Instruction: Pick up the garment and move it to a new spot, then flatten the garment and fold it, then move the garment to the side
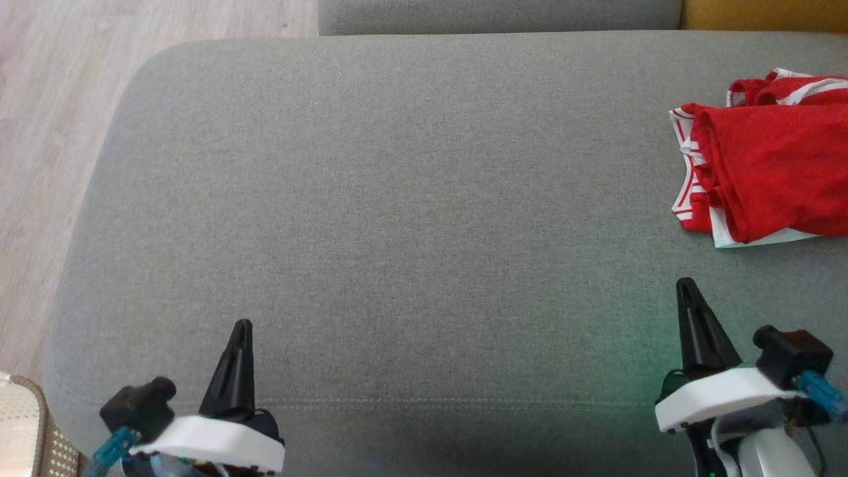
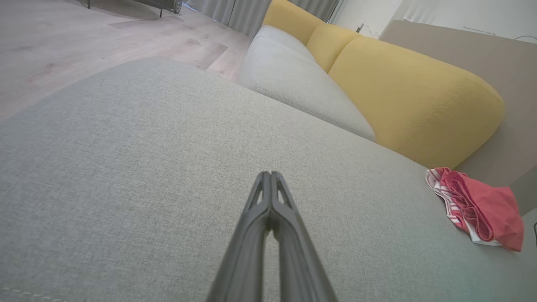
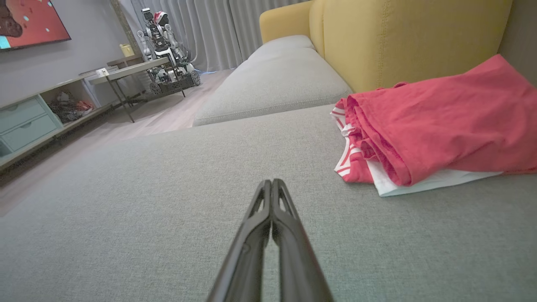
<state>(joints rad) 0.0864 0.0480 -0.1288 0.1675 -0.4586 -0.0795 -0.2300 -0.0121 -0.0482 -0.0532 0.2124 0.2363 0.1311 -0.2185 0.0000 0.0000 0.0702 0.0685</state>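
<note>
My left hand [image 1: 243, 326] and my right hand [image 1: 686, 285] are both pinched closed on nothing, low over the near edge of the grey sofa cushion [image 1: 397, 199]. The red garment [image 1: 768, 172] with white trim lies in a compact, layered bundle at the cushion's far right, well apart from my left hand and a little beyond my right. Judging by that, folding and setting aside look done, with little left. I can read no brand, label or writing on it.
</note>
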